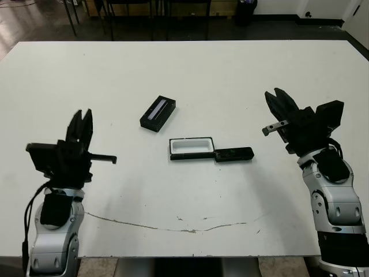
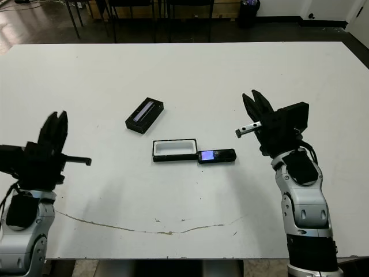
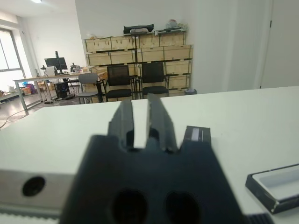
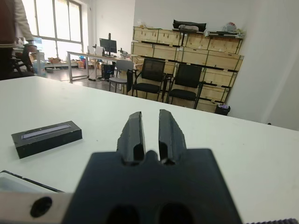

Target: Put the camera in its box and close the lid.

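On your left, the left gripper (image 1: 83, 118) hovers over the white surface (image 1: 230, 75), its two matte black fingers (image 3: 156, 119) tapered and parted by a narrow gap with nothing between them; a thin dark rod juts sideways from its blocky black body; the forearm below it is grey metal with black cabling.

Moving toward the middle, you see the lid (image 1: 158, 113) lying flat and angled, a black rectangular block with a long pale grey-lilac strip down its top face; it sits apart from the other pieces, farther from you than they are.

Just nearer to you lies the box (image 1: 192, 148), a shallow tray with black outer walls, a smooth white lining and rounded inner corners; it is open and holds nothing; the camera (image 1: 234, 154) rests on the surface outside it, a slim flat black bar whose end touches the box's right end; in the right eye view a small patch on it glows bluish.

On your right, the right gripper (image 1: 277, 101) is raised and tilted inward, its ridged black fingers (image 4: 169, 133) slightly apart and empty; a short silver bracket projects from its body.

Near your edge, a thin, dark, wavy scratch runs across the surface.
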